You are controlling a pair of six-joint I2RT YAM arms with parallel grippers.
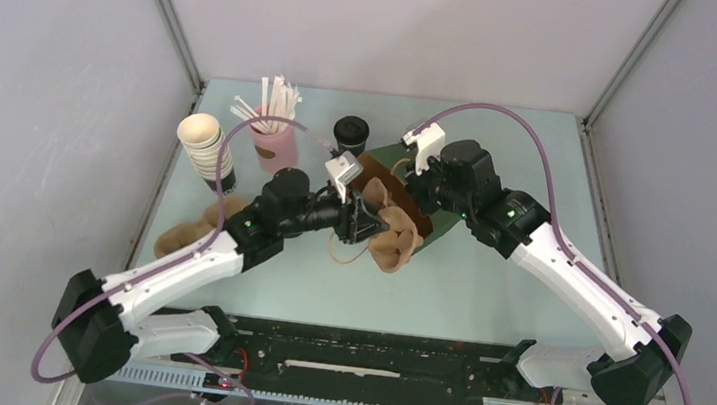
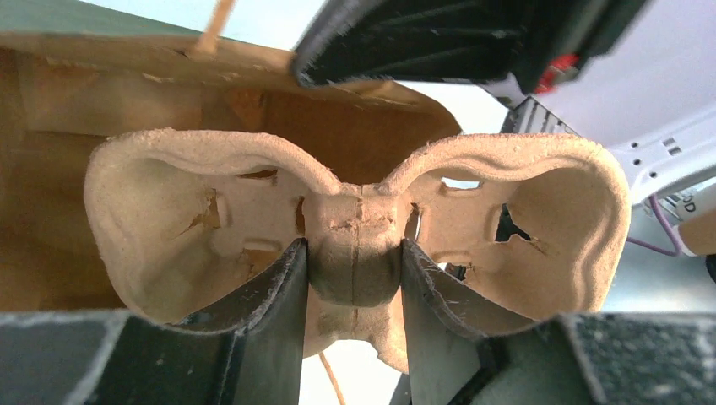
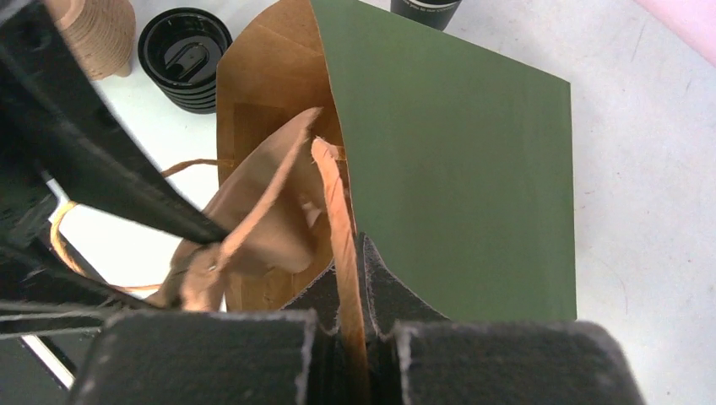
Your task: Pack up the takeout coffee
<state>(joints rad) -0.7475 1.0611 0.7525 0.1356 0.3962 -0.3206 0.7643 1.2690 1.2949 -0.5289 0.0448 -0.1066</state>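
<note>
Paper bag [image 3: 456, 186] stands upright, mouth rim pinched by right gripper [image 3: 353, 270]; pulp carrier [image 2: 152, 211], clamped at its centre ridge by left gripper [image 2: 353, 249], may snag and tear that rim if pushed askew; takeout coffee [image 1: 351, 133] stands upright beyond the bag.

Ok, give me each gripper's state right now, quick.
Left gripper: closed on the middle ridge of the pulp cup carrier.
Right gripper: shut, pinching the paper bag by its rim.
</note>
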